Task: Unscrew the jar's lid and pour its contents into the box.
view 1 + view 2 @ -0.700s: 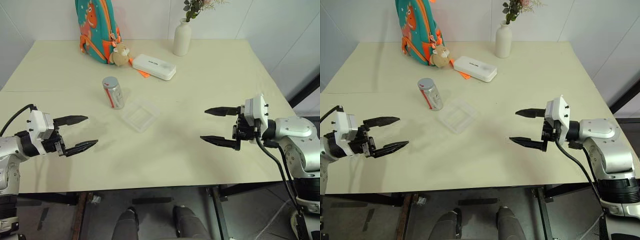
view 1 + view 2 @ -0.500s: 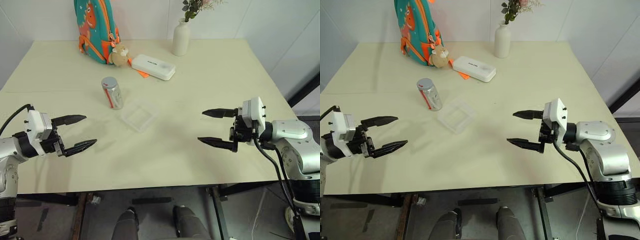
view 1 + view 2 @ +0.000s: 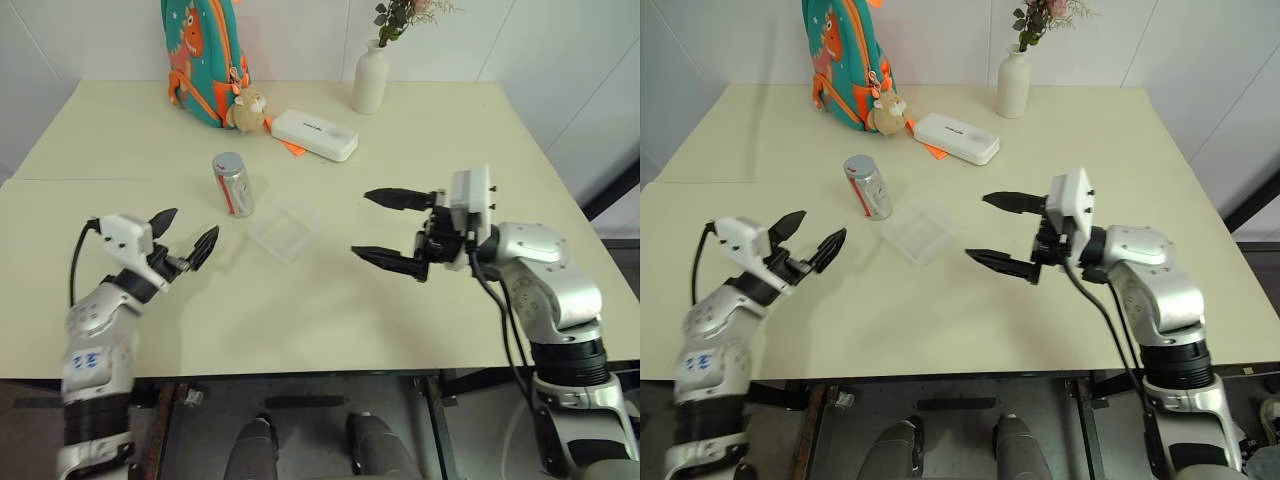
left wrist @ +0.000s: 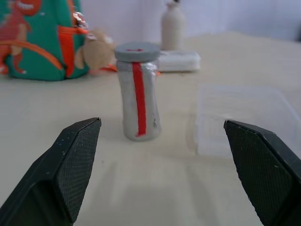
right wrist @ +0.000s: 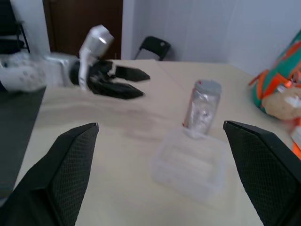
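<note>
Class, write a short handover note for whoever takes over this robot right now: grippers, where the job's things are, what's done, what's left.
Left gripper: open, holding nothing, aimed at the jar.
Right gripper: open, holding nothing, to the right of the box.
Jar: upright on the table, lid on.
Box: beside the jar, nothing seen in it.
Done: nothing yet.
Left: grasp the jar, unscrew the lid, pour into the box.

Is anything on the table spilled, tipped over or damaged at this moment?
Nothing stands out. The jar stands upright with its lid on, beside the clear box, which lies flat and looks empty. No spill shows on the table. Both the left gripper and the right gripper are open and touch nothing.
</note>
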`<move>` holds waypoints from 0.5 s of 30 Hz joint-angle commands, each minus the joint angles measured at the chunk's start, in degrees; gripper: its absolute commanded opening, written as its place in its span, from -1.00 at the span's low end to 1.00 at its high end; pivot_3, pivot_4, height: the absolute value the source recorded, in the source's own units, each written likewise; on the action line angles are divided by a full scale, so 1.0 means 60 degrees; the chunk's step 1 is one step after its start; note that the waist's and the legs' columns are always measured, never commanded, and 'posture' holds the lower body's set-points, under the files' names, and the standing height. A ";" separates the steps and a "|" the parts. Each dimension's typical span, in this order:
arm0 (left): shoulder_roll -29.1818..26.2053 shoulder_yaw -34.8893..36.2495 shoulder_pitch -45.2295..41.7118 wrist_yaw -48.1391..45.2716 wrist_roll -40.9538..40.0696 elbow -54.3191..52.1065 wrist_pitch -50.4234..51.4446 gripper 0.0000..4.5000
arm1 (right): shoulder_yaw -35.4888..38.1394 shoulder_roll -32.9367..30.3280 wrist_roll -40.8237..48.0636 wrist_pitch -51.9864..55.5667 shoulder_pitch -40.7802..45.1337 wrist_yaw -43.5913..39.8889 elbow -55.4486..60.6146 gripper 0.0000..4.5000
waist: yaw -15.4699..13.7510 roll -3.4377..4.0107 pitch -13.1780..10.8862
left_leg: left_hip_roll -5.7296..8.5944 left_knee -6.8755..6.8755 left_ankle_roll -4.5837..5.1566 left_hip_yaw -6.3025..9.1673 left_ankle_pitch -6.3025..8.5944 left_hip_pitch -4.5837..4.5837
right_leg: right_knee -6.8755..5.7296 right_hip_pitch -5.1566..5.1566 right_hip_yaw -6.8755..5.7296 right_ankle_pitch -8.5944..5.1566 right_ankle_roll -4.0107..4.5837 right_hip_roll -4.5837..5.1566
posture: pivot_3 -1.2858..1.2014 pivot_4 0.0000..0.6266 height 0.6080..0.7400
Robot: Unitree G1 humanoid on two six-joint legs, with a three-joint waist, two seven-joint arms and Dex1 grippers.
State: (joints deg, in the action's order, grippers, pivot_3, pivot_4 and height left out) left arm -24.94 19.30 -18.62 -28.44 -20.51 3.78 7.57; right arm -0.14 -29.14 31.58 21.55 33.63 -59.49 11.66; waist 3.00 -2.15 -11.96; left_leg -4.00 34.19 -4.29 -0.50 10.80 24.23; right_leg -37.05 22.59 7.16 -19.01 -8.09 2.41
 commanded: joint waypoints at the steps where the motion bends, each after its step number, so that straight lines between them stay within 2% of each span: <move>1: -0.0057 -0.0044 -0.0865 0.0433 0.0375 0.0913 -0.0457 0.98 | -0.0088 0.0320 0.0236 0.0262 0.0256 0.0576 0.0679 1.00 | 0.0013 0.0000 0.0000 | 0.0000 0.0001 -0.0001 -0.0001 0.0000 0.0000 | 0.0002 0.0000 0.0000 0.0000 0.0000 -0.0001 | 0.03 -0.52 1.00; 10: 0.0360 -0.0960 -0.4074 0.0244 0.1144 0.5218 -0.1780 0.98 | -0.0233 0.0855 -0.0293 -0.0138 0.0291 0.1578 0.0971 1.00 | -0.0016 0.0000 0.0000 | 0.0007 -0.0003 -0.0001 -0.0004 -0.0001 0.0005 | 0.0011 -0.0001 -0.0002 0.0003 -0.0006 0.0000 | 0.03 -0.52 1.00; 15: 0.0428 -0.1176 -0.5081 -0.0062 0.1349 0.6916 -0.2422 0.98 | -0.0136 0.0865 -0.0287 -0.0164 0.0037 0.1943 0.1322 1.00 | 0.0008 0.0000 0.0001 | 0.0008 -0.0019 -0.0001 -0.0007 0.0000 0.0011 | 0.0028 0.0003 -0.0001 0.0002 -0.0008 0.0000 | 0.03 -0.52 1.00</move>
State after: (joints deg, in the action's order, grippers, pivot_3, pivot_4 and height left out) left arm -22.13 12.17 -48.01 -28.30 -12.99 43.96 -4.89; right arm -2.11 -24.01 29.51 21.55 34.00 -48.65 16.57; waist 3.05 -2.15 -11.96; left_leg -3.95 34.05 -4.30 -0.56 10.81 24.29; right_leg -36.88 22.61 7.16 -19.00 -8.14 2.41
